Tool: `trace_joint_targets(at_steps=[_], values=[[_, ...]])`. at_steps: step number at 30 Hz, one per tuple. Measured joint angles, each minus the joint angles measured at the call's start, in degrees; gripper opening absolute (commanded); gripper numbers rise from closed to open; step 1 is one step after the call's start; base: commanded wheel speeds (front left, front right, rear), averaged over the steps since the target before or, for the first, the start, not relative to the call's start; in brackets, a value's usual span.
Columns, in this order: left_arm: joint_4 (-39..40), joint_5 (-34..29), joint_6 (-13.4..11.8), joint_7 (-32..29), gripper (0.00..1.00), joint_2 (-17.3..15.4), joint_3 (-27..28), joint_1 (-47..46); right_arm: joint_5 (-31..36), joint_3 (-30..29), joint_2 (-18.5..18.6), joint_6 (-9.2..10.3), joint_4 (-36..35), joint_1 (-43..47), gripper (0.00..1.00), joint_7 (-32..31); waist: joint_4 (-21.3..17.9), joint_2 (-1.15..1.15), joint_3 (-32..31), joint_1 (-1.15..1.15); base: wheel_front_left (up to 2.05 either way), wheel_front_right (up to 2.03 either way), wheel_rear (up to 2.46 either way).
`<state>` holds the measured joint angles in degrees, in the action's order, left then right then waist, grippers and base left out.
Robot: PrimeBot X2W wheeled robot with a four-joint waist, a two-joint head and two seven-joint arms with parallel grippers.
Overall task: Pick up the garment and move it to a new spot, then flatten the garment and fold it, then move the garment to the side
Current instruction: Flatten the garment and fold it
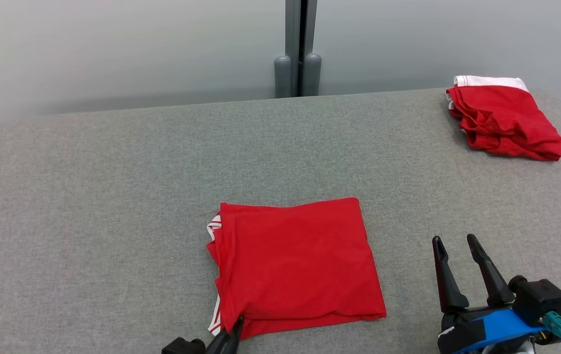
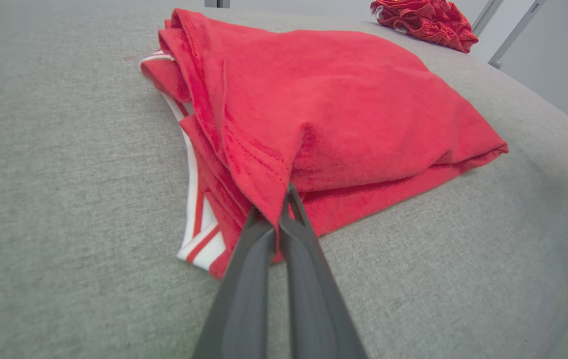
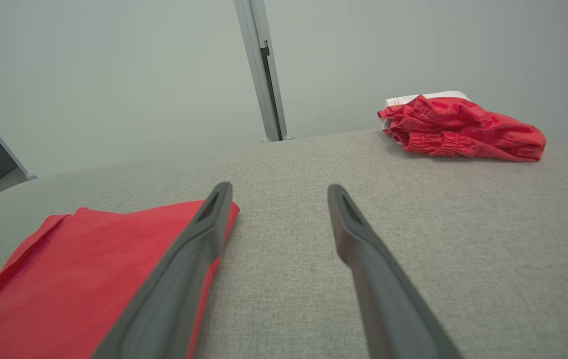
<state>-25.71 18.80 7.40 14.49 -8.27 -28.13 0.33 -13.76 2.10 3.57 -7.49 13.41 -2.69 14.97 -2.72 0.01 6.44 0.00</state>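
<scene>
Left end effector [image 2: 286, 197] — pinched shut on the near-left corner of the folded red garment [image 1: 295, 260], mid-table [image 1: 88, 196]; cloth extends right and away. Right end effector [image 1: 457, 242] — wide, empty, near the garment's right edge.

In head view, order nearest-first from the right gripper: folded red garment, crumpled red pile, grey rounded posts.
1. Folded red garment, just left of the right gripper.
2. Crumpled red pile, far right corner.
3. Grey rounded posts, farthest back, centre.
</scene>
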Motion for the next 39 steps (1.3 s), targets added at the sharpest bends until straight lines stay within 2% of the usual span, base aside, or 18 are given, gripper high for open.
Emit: trace_joint_targets(at_steps=[3, 5, 10, 18, 25, 39], values=[[1.3, -0.6, -0.2, 0.3, 1.00, 0.0, 0.1, 0.0, 0.0, -0.1, 0.0, 0.00, 0.4, 0.0, 1.00, 0.0, 0.3, 0.00, -0.3, 0.00, 0.00, 0.00, 0.00], [2.9, -1.6, -1.4, 0.3, 1.00, 0.0, 0.5, -0.1, 0.0, 0.0, 0.0, 0.00, 0.4, 0.0, 1.00, 0.0, 0.4, 0.00, -0.4, 0.00, 0.00, 0.00, 0.00], [11.2, -2.1, -3.4, 0.5, 1.00, 0.4, 4.6, -0.3, 0.0, -0.3, 0.2, 0.00, 0.3, 0.1, 1.00, 0.0, 1.1, 0.00, -0.7, 0.00, 0.00, 0.00, 0.00], [19.3, -2.8, -6.9, 0.5, 1.00, -0.5, 16.0, 0.0, 0.1, -0.3, 0.1, 0.00, -1.5, 0.1, 1.00, 0.0, 1.4, 0.00, -1.7, 0.00, 0.00, 0.00, 0.00], [21.6, -4.3, -7.7, 0.5, 1.00, -0.6, 23.3, 1.6, 0.7, -0.7, -0.1, 0.00, -2.7, 0.7, 1.00, 0.0, 1.4, 0.00, -3.3, 0.00, 0.00, 0.00, 0.00], [18.5, -8.4, -7.1, 0.5, 1.00, 0.5, 27.6, 5.5, 2.6, -1.4, -0.4, 0.00, -2.8, 3.8, 1.00, 0.0, 1.3, 0.00, -6.5, -0.01, 0.00, 0.00, 0.00]])
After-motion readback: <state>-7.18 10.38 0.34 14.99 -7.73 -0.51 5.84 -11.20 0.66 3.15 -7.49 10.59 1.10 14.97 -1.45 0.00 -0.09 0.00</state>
